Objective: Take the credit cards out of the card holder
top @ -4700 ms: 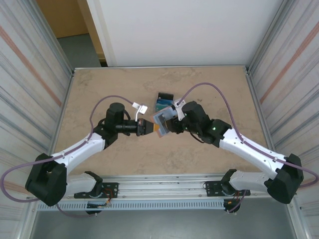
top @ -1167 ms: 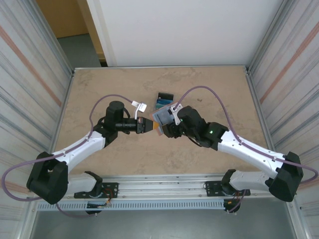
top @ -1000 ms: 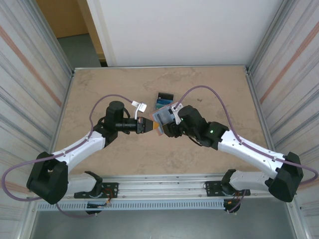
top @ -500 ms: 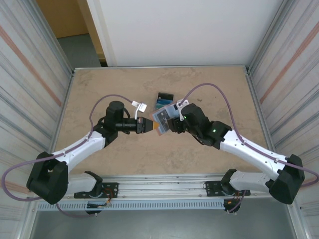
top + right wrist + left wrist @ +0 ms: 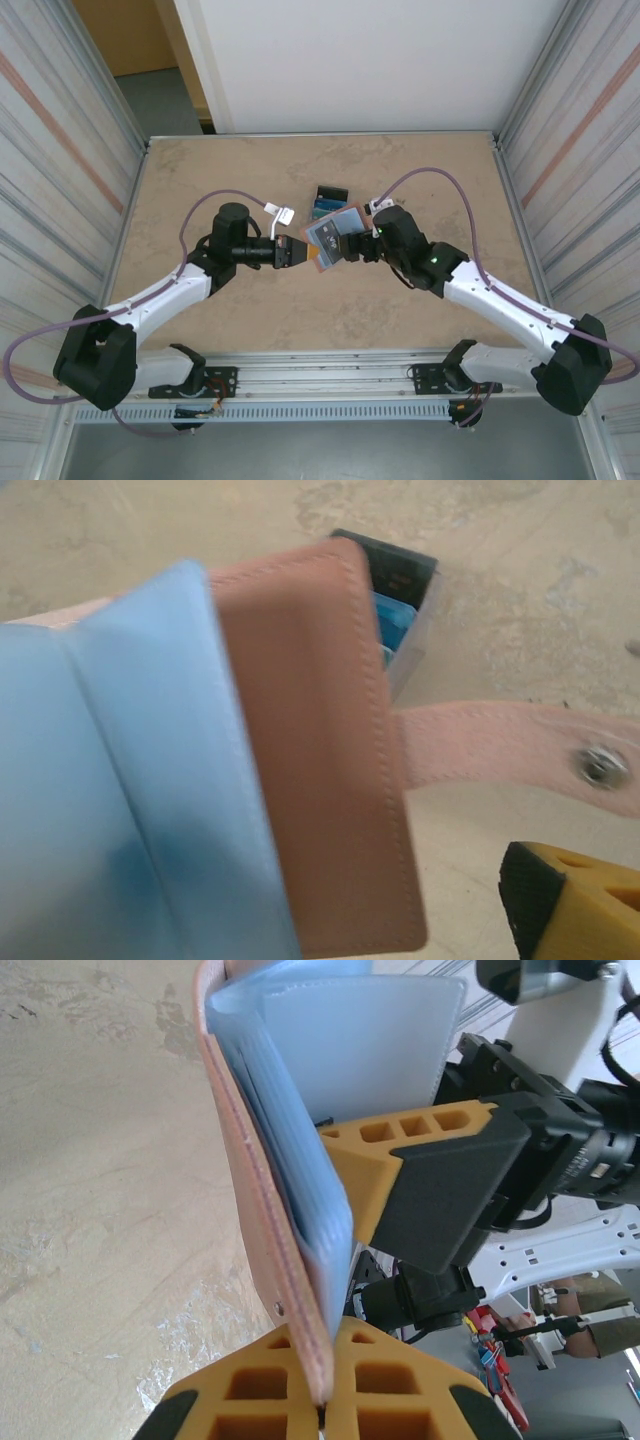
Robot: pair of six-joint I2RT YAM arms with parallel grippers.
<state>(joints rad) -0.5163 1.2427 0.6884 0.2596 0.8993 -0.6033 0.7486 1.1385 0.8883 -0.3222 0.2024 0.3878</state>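
Note:
The card holder (image 5: 322,246), salmon-brown outside and blue-grey inside, hangs above the table centre. My left gripper (image 5: 292,252) is shut on its lower edge (image 5: 318,1365), with the leather pinched between the orange fingertips (image 5: 400,1400). My right gripper (image 5: 353,247) stands open just right of the holder. One of its fingers (image 5: 430,1185) lies alongside the blue inner flap (image 5: 330,1070). In the right wrist view the holder (image 5: 320,760) hangs half unfolded, its closing tab (image 5: 500,742) sticking out right. Credit cards (image 5: 327,203), black and blue, sit in a clear box on the table behind it (image 5: 392,600).
A beige stone-look table (image 5: 220,180) is walled by ribbed metal panels (image 5: 70,150) left and right and a white board (image 5: 350,60) at the back. Both arms meet at the centre, with bare tabletop around them.
My right gripper has opened, released the card holder and drawn back slightly to the right. The holder has spread a little. The left gripper keeps its hold and has not moved.

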